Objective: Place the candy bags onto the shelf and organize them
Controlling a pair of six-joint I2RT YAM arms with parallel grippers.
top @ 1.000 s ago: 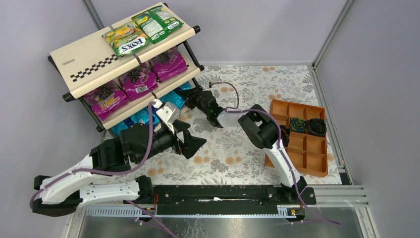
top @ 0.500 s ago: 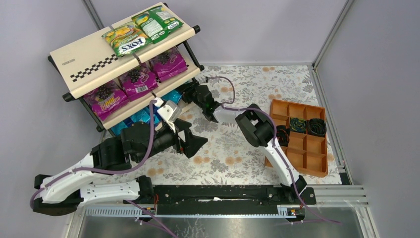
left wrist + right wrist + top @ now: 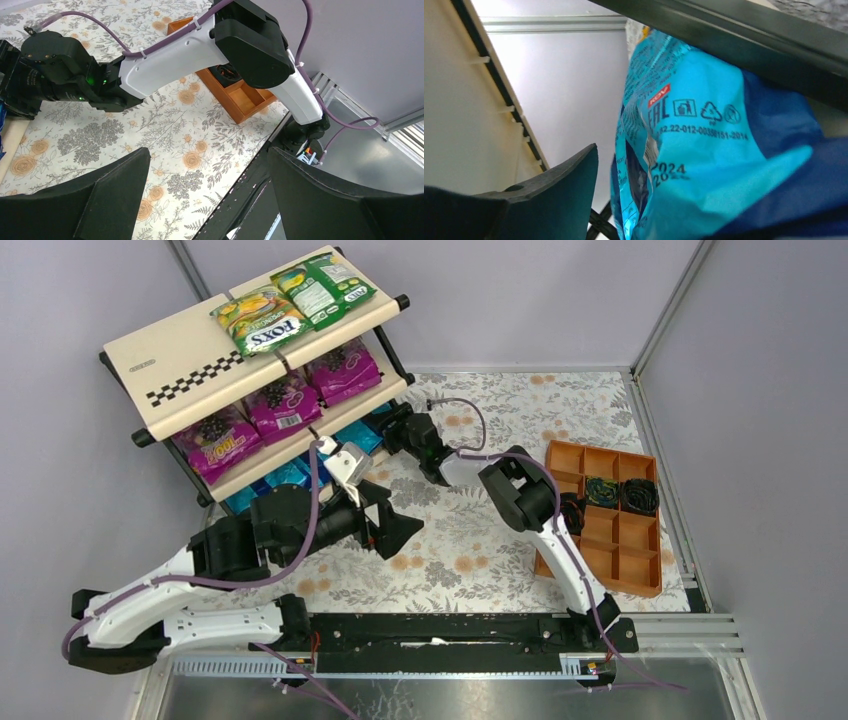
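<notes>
The shelf (image 3: 190,365) stands at the back left. Two green-yellow FOX'S bags (image 3: 262,322) lie on its top board, three magenta bags (image 3: 283,405) on the middle board, and blue bags (image 3: 285,475) on the bottom tier. My right gripper (image 3: 392,425) reaches under the middle board's right end, against a blue bag (image 3: 704,150). That bag fills the right wrist view; one finger (image 3: 549,200) stands apart from it and the other is hidden. My left gripper (image 3: 400,530) is open and empty over the floral mat, also in the left wrist view (image 3: 210,190).
An orange-brown compartment tray (image 3: 610,520) with black coiled items sits at the right, also seen in the left wrist view (image 3: 240,97). The right arm (image 3: 165,55) stretches across the mat toward the shelf. Grey walls enclose the table.
My right gripper has opened wider and moved lower at the shelf's right end. The shelf has shifted slightly. My left arm has edged a little to the right.
</notes>
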